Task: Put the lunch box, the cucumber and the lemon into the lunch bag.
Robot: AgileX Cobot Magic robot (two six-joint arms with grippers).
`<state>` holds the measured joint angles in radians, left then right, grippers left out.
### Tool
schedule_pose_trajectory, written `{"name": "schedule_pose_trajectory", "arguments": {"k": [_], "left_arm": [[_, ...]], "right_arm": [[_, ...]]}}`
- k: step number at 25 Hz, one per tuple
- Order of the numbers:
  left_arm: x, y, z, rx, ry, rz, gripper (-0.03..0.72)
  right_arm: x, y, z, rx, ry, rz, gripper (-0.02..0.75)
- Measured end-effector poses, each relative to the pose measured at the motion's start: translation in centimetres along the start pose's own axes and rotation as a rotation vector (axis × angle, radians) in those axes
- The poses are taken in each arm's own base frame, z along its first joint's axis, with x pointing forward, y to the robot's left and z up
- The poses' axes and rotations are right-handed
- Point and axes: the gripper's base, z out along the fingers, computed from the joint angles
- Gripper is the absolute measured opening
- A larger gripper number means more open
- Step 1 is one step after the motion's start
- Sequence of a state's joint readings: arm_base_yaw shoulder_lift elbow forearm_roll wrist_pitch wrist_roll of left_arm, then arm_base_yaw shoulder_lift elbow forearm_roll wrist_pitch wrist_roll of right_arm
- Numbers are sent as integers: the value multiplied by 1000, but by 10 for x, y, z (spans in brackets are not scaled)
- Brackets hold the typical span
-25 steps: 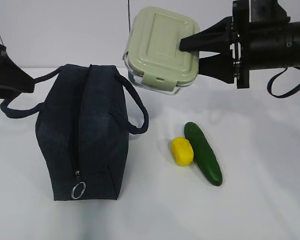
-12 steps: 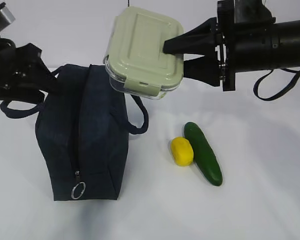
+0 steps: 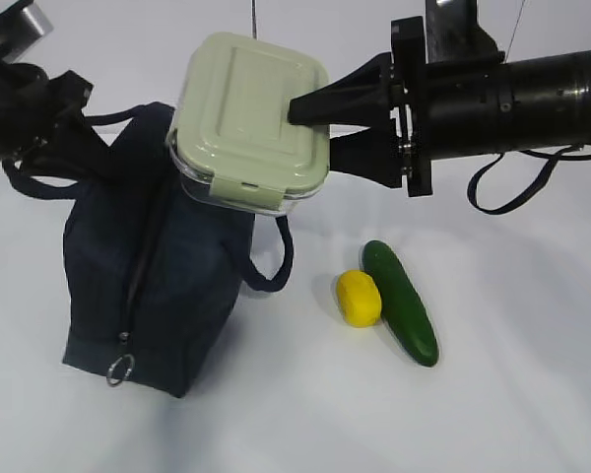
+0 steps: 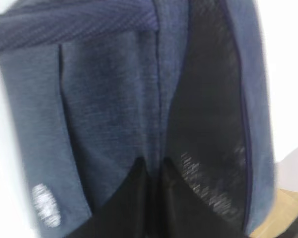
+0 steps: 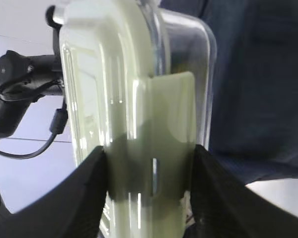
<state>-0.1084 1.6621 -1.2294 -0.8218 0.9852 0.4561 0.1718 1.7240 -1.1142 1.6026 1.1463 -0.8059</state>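
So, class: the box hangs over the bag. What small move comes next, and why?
Probably the left pincer, shut on the bag top, should pull it wider: the opening looks narrow and the box in the right pincer is wide.

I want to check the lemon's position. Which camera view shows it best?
The exterior view: the lemon lies whole on the table, against the cucumber. The left wrist view shows only bag fabric, the right wrist view the lunch box, the bag and part of an arm; no lemon there.

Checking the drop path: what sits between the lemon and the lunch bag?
In the exterior view, only bare table separates the lemon from the lunch bag.
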Motion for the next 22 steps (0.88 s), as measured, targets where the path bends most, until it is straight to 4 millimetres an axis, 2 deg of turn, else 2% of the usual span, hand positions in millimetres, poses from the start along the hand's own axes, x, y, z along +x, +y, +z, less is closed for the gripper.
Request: {"name": "schedule_pose_trajectory", "arguments": {"k": [11,17,22], "left_arm": [[-16,-54,-19,99,-36,154,-6],[-13,-63,-30,123,-28,179,-6],[-11,-67,-31,152,-17,172,-6]], "right_arm": [[1,-2,7,26,-11,-13,375],[-1,-11,6,127,-28,-44,375],[-3,-16,6,177,-50,-57,375]]}}
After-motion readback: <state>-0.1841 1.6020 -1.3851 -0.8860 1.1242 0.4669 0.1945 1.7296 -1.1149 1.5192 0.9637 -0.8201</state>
